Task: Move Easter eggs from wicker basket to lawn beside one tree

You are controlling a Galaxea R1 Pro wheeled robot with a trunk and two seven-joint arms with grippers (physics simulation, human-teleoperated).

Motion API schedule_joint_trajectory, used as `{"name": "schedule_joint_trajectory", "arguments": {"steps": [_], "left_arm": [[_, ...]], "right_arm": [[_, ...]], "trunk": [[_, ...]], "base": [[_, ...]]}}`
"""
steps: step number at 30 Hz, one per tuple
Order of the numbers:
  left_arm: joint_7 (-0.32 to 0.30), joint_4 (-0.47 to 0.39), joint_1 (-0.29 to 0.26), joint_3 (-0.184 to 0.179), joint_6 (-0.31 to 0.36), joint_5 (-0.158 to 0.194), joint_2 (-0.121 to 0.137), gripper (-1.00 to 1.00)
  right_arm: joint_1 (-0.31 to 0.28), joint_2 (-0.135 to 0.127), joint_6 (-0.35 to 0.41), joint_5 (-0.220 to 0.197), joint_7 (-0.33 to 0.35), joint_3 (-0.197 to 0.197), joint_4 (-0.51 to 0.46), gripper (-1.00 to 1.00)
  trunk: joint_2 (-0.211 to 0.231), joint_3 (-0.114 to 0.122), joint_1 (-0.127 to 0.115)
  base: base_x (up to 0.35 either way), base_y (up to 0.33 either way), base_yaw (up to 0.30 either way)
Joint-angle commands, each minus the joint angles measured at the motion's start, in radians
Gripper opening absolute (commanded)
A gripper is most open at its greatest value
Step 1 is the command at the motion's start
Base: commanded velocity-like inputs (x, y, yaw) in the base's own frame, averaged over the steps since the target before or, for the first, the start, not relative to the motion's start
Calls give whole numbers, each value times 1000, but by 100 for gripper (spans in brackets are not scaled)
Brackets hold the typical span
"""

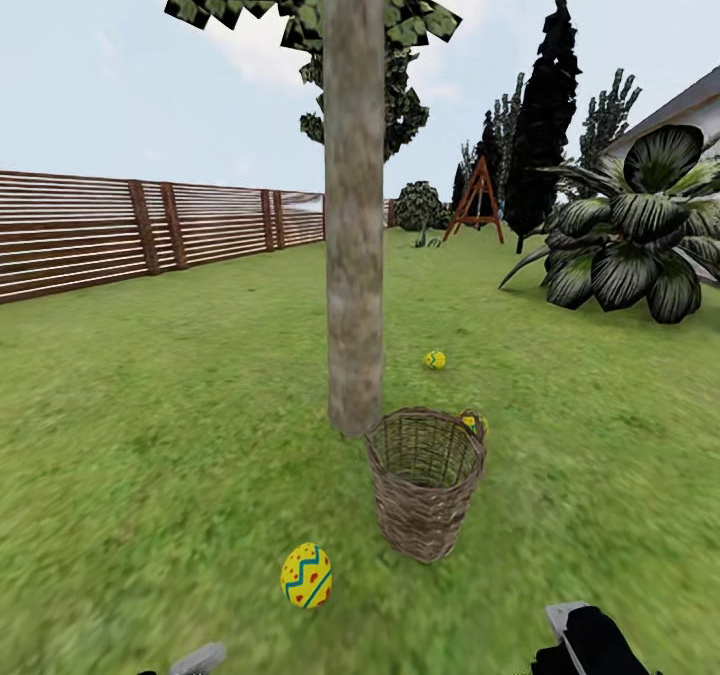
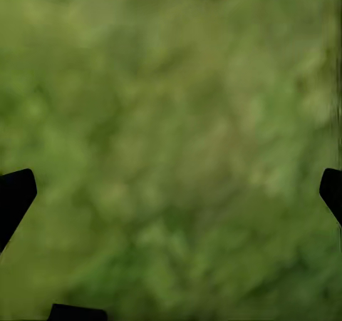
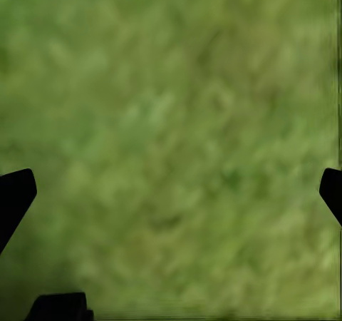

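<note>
The wicker basket [image 1: 425,480] stands upright on the lawn [image 1: 150,435], just right of the foot of the tree [image 1: 354,205]. One Easter egg [image 1: 306,576] lies on the grass in front of the basket, to its left. A second egg [image 1: 474,422] sits against the basket's far right rim, partly hidden by it. A third egg [image 1: 434,359] lies farther back, right of the trunk. The basket's inside looks empty. My left gripper [image 2: 171,192] is open over blurred grass. My right gripper [image 3: 171,192] is also open over grass, nothing between its fingers.
A brown slatted fence [image 1: 130,230] runs along the left. A large dark-leaved plant [image 1: 630,235] stands at the right, with dark conifers [image 1: 545,125] and a wooden A-frame [image 1: 478,200] behind. Parts of both arms show at the head view's lower edge.
</note>
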Motion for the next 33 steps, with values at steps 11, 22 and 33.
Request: {"name": "schedule_joint_trajectory", "arguments": {"steps": [11,22,33], "left_arm": [[3,7,0,17,49,-8,6,100],[6,7,0,18,51,-9,5,100],[5,7,0,16,23,-9,4,100]], "right_arm": [[-1,5,-31,10,6,-1,19,100],[-1,5,-58,5,7,-7,31,100],[-1,6,-56,5,6,-5,31,100]], "trunk": [[77,45,-42],[154,87,-85],[231,127,-127]], "base": [[0,0,-270],[0,0,-265],[0,0,-263]]}}
